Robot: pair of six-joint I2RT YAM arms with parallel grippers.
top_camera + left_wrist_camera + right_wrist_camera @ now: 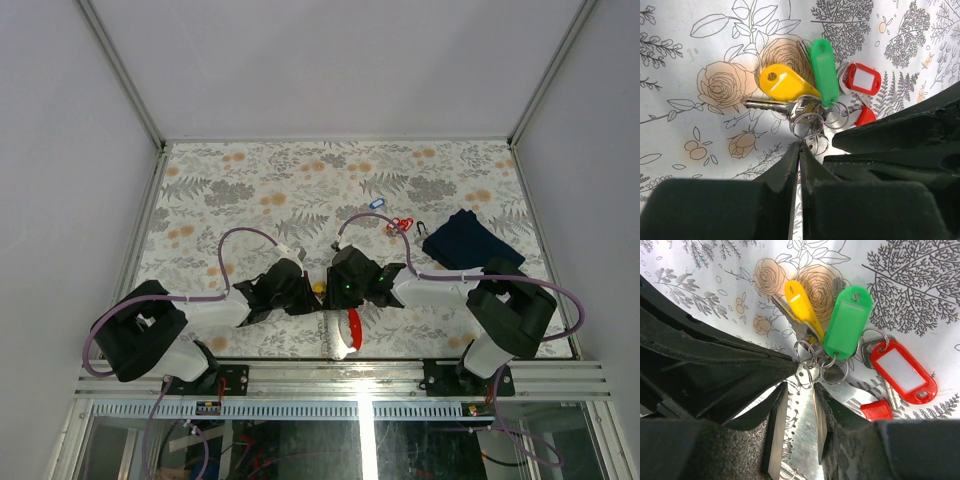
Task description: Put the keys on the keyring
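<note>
A bunch of keys (805, 107) lies on the flowered cloth, with yellow (782, 84), green (824, 70) and red (862, 80) tags on linked silvery keyrings (807, 125). My left gripper (800, 145) is shut, its tips pinching one ring's wire. My right gripper (800, 386) comes in from the opposite side. Its fingers are parted over a flat silvery blade with small holes (802, 440), whose tip touches the rings (810, 362). The green tag (847, 322) and red tag (902, 370) lie just beyond. In the top view both grippers (312, 290) (332, 285) meet near the table's front middle.
A red-and-white handle (351, 328) sticks out below my right gripper. A blue-tagged key (377, 203), red-tagged keys (400, 224) and a small black clip (422, 228) lie further back. A folded navy cloth (470, 240) lies at the right. The metal front rail (340, 372) runs behind the arm bases.
</note>
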